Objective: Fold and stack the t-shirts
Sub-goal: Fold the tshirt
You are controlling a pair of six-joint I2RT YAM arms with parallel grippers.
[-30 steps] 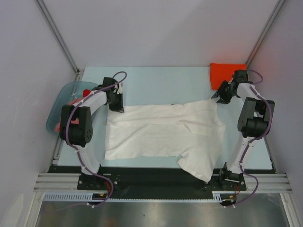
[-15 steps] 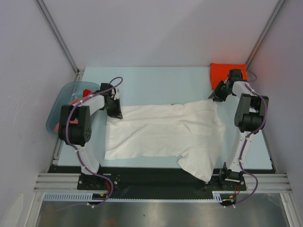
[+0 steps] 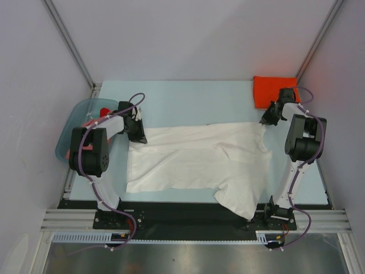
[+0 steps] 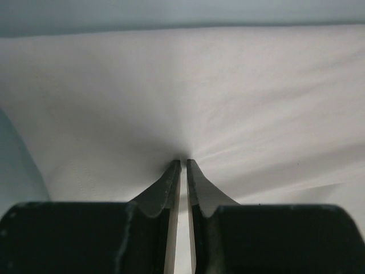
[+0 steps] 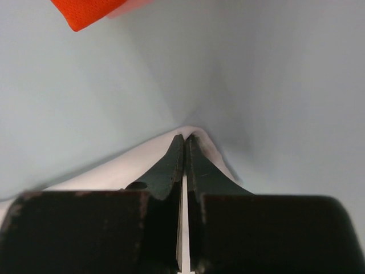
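Observation:
A large white t-shirt [image 3: 197, 162] lies spread across the pale table, its lower right part bunched toward the near edge. At the shirt's far left corner my left gripper [image 3: 140, 137] is shut on the cloth. In the left wrist view its fingertips [image 4: 183, 162] pinch white fabric [image 4: 228, 97] that stretches taut ahead. My right gripper [image 3: 266, 119] is shut on the shirt's far right corner. The right wrist view shows its tips [image 5: 185, 137] clamped on a raised white fold [image 5: 131, 165]. A folded orange-red t-shirt [image 3: 274, 90] lies in the far right corner, just beyond the right gripper.
A blue-grey basin [image 3: 71, 128] sits off the table's left edge, with red cloth [image 3: 104, 111] and pink cloth [image 3: 67, 153] in it. The orange-red shirt's corner [image 5: 85, 11] shows at the upper left of the right wrist view. Grey walls enclose the table.
My right gripper has closed on the shirt's far right corner and shifted slightly right, pulling the far edge straighter. The left gripper has kept its hold and edged a little toward the table's near side.

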